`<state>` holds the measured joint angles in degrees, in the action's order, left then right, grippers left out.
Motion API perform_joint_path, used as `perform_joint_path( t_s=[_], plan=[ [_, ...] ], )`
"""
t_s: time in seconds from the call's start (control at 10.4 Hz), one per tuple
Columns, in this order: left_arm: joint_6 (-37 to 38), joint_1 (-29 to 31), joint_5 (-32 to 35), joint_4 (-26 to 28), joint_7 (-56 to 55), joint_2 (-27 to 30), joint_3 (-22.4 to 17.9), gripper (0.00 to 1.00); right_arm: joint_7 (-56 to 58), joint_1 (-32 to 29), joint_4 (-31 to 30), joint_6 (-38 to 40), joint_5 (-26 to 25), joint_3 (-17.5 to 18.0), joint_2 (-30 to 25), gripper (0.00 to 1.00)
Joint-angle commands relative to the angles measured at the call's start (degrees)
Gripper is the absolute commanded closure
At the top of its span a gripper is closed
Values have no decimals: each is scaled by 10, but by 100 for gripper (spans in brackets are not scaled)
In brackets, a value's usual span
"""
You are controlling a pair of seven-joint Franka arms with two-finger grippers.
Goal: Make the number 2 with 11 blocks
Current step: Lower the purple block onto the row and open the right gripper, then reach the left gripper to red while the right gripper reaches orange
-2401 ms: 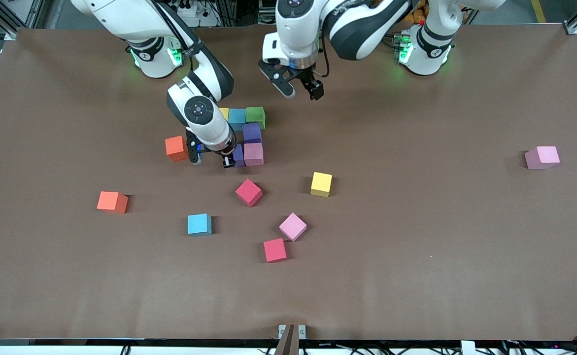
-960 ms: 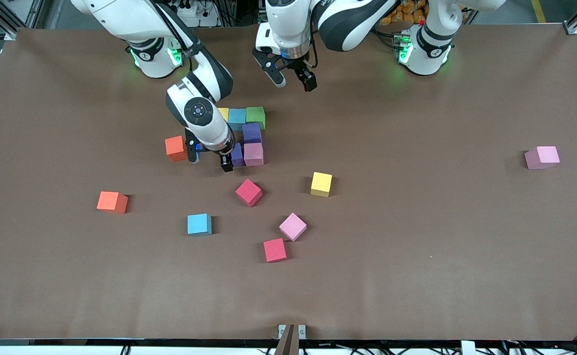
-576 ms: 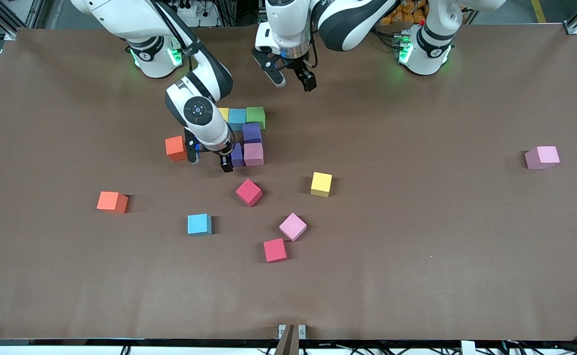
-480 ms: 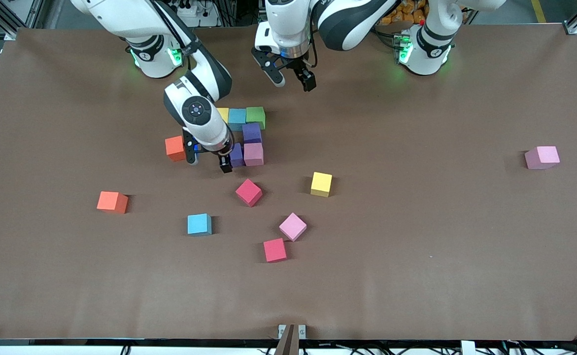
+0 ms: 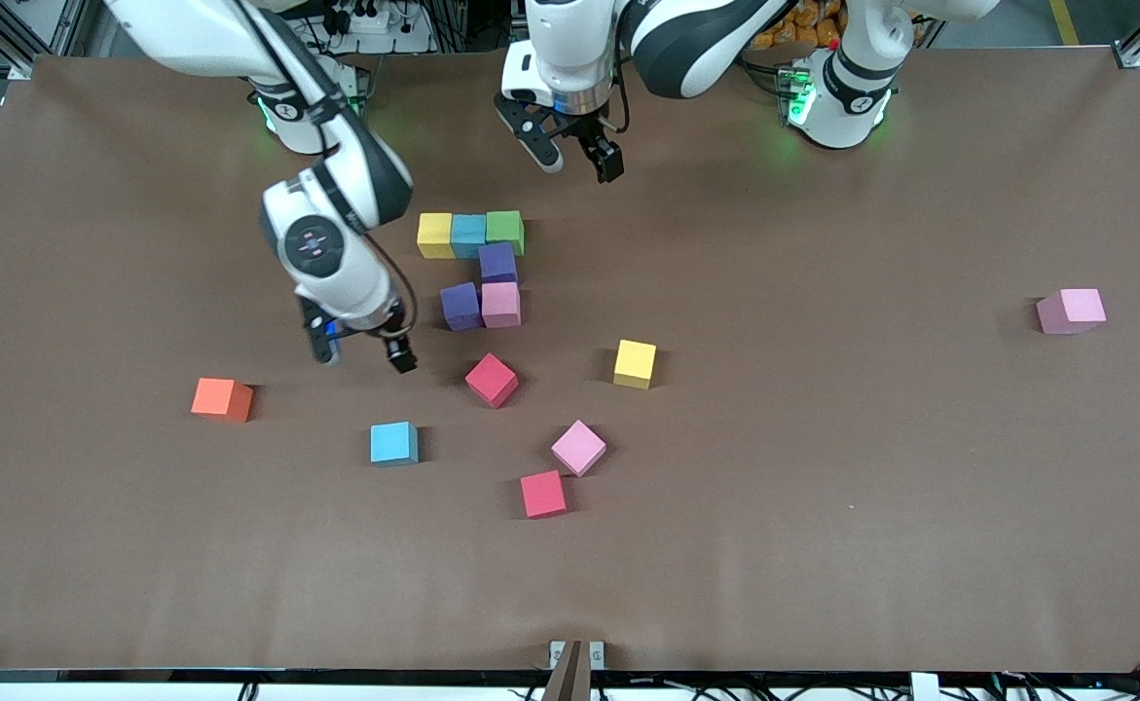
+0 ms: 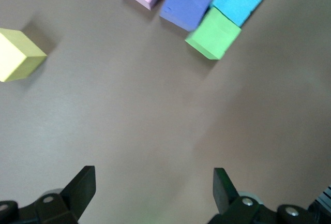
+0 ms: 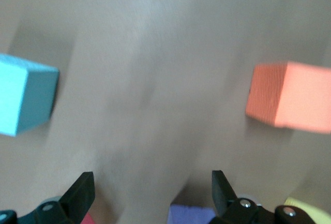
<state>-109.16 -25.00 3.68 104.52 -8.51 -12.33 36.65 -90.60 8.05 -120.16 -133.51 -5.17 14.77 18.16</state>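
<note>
Part of the number 2 lies on the table: a row of yellow (image 5: 434, 235), blue (image 5: 468, 234) and green (image 5: 505, 231) blocks. A purple block (image 5: 497, 262) sits under the green one. Nearer the camera come pink (image 5: 500, 304) and purple (image 5: 460, 306). My right gripper (image 5: 363, 358) hangs open and empty over bare table, beside that purple block toward the right arm's end. Its wrist view shows an orange block (image 7: 289, 97) and a blue block (image 7: 26, 100) to either side of the right gripper (image 7: 152, 182). My left gripper (image 5: 579, 166) waits open over bare table; green (image 6: 214, 32) lies ahead of it.
Loose blocks lie nearer the camera: red (image 5: 492, 380), yellow (image 5: 635, 363), pink (image 5: 578, 448), red (image 5: 542, 494), blue (image 5: 394, 443) and orange (image 5: 222, 399). Another pink block (image 5: 1071, 311) sits alone toward the left arm's end.
My right gripper has drawn away from the purple block, toward the camera and the right arm's end. The yellow and purple blocks now show fully; its arm covers the nearby orange block. The left arm has moved only slightly.
</note>
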Motion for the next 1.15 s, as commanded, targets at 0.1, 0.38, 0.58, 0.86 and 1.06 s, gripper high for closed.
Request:
perform_joint_path(
  t_s=[0.1,0.38,0.58,0.86,1.06],
  plan=[
    [-39,27,47,-51,-25,-58,-4,0,150,-74,-4,42,-57,5,-14,0],
    [-133,23,116,-83,-97,-128,-25,0,336,-137,-7,57,-58,5,-30,0],
    [-155,20,201,-151,-152,-195,-27,0,496,-167,-7,64,-60,-3,-39,0],
    [-248,-57,234,-204,-236,-255,-123,0,693,-207,-1,62,-60,-17,-37,0],
    [-319,-100,234,-213,-275,-277,-183,0,762,-219,0,57,-61,-19,-34,0]
  ],
)
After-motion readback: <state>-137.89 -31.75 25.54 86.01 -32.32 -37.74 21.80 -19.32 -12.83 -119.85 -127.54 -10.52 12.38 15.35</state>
